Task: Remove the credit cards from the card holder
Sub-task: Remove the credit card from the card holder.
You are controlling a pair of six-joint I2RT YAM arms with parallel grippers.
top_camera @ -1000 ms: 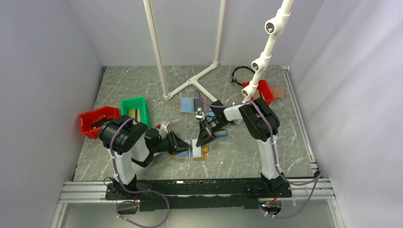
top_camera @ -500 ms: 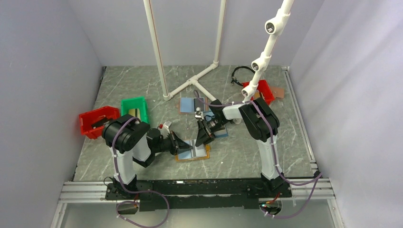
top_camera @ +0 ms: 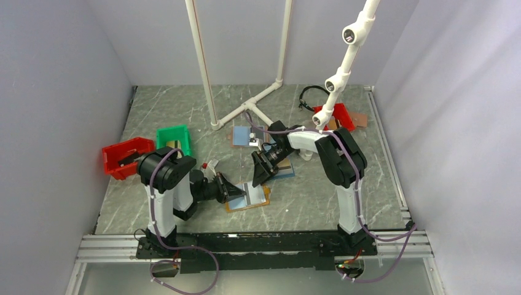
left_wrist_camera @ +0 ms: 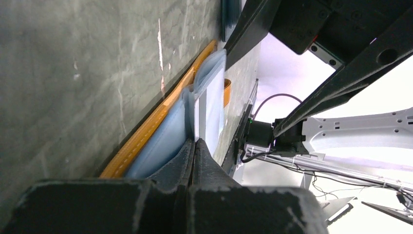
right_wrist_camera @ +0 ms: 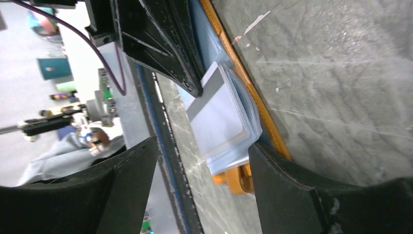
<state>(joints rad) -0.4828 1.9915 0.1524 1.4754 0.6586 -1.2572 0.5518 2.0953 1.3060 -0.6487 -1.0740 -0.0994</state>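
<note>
The card holder (top_camera: 247,207) lies open on the table, orange-brown at its edges (left_wrist_camera: 146,136) and light blue inside. A pale credit card (right_wrist_camera: 216,114) with a grey stripe sticks part way out of its clear pockets. My left gripper (top_camera: 239,192) reaches in low from the left and is shut on that card's edge (left_wrist_camera: 196,141). My right gripper (top_camera: 260,179) hangs open over the holder's right end (right_wrist_camera: 243,63). Its fingers (right_wrist_camera: 292,190) stand wide apart, with one resting by the orange edge and nothing held between them.
Two blue holders (top_camera: 247,135) (top_camera: 284,168) lie behind the arms. A red bin (top_camera: 127,155) and a green bin (top_camera: 174,141) stand at the left, another red bin (top_camera: 337,117) at the back right. A white pipe frame (top_camera: 249,109) crosses the back; a black cable (top_camera: 310,94) lies nearby.
My right gripper has opened and let go at the holder's right end. My left gripper has closed on the card. The holder has turned slightly on the table.
</note>
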